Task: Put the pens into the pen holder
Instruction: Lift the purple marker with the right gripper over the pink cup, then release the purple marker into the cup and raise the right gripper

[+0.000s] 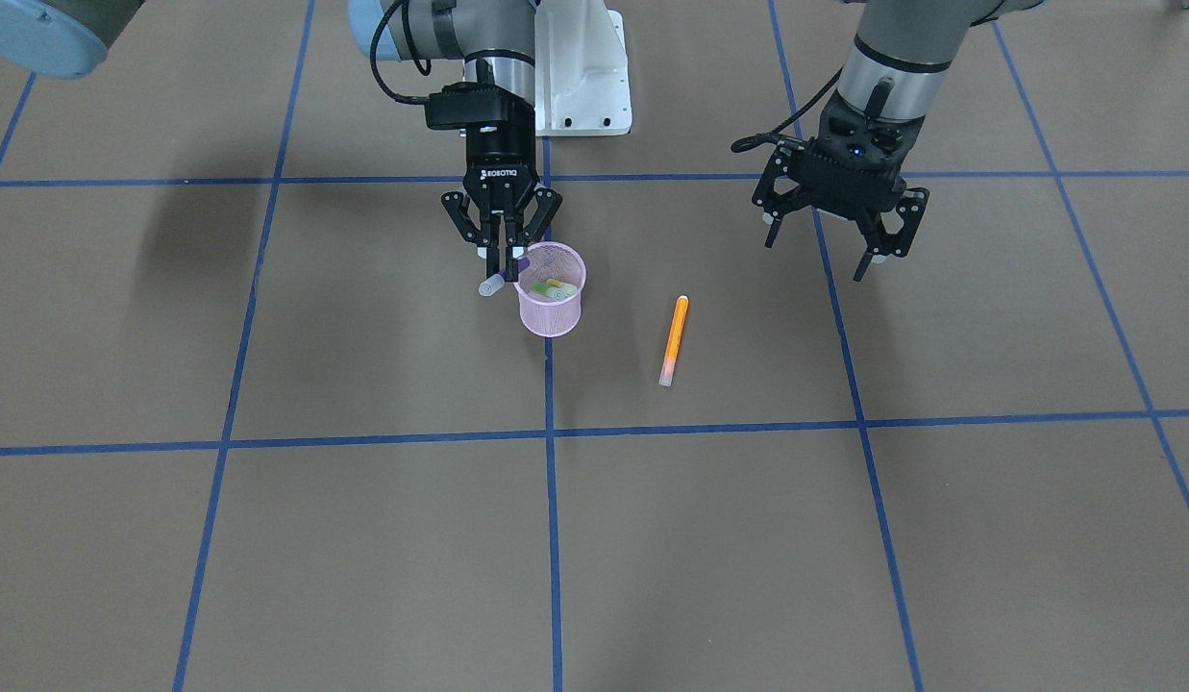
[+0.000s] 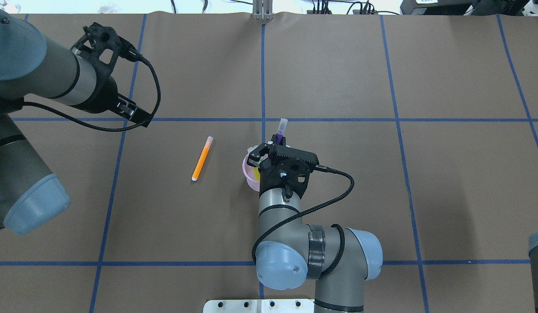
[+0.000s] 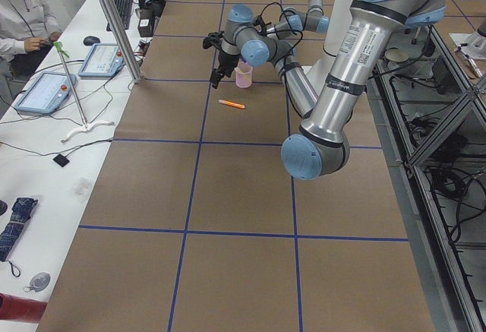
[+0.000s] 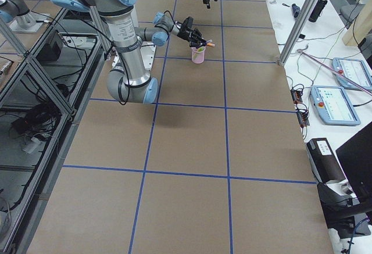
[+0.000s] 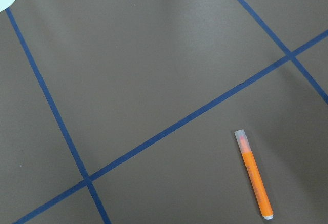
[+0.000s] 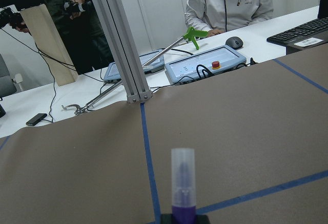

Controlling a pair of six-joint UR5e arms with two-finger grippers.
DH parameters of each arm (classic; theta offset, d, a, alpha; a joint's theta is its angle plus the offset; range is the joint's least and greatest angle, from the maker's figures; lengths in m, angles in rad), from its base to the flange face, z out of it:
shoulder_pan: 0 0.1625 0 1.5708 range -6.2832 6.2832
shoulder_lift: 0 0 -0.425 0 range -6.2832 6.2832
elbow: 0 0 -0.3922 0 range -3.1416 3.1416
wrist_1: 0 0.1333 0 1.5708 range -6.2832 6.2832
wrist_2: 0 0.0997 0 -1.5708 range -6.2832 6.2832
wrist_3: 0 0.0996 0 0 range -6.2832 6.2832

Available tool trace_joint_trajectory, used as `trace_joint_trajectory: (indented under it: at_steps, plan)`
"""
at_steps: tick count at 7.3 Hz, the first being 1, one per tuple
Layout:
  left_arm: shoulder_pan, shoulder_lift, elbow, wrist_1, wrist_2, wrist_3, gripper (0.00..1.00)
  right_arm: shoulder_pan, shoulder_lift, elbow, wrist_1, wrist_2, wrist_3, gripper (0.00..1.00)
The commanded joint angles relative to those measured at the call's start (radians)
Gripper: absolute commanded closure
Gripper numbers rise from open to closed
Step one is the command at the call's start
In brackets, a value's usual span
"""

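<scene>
While the right gripper [image 1: 501,258] pinches the purple pen [image 1: 489,284] slantwise at the rim of the pink mesh pen holder [image 1: 552,317], green and yellow pens [image 1: 555,287] sit inside; the orange pen [image 1: 674,338] lies nearby, the left gripper [image 1: 825,245] hanging open

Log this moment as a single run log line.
right end effector: shut on purple pen by pen holder rim | left end effector: open, empty | orange pen: on table

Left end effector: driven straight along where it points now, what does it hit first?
Probably bare table, near the blue tape lines. The left end effector is open, and its wrist view puts the orange pen off to one side, not in line. Exact touchdown spot is unclear.
</scene>
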Motion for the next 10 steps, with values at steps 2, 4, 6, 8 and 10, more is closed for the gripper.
trace_joint_trajectory:
  at_steps: [2, 4, 6, 8, 10]
  plan:
    - [0.0, 0.0, -0.001, 0.0, 0.0, -0.002, 0.0, 0.003, 0.021, -0.003, -0.002, 0.009, -0.03, 0.01]
    - [0.0, 0.0, -0.001, 0.0, 0.0, -0.017, 0.0, 0.046, 0.021, 0.04, -0.002, 0.102, -0.062, 0.01]
    - [0.018, 0.002, 0.024, -0.035, 0.002, -0.062, 0.0, 0.183, 0.018, 0.057, -0.004, 0.377, -0.103, 0.01]
    - [0.076, 0.002, 0.119, -0.182, 0.003, -0.234, 0.0, 0.35, 0.006, 0.057, -0.01, 0.674, -0.24, 0.01]
    - [0.121, -0.002, 0.237, -0.323, 0.005, -0.268, 0.0, 0.553, -0.027, 0.055, -0.056, 1.029, -0.438, 0.01]
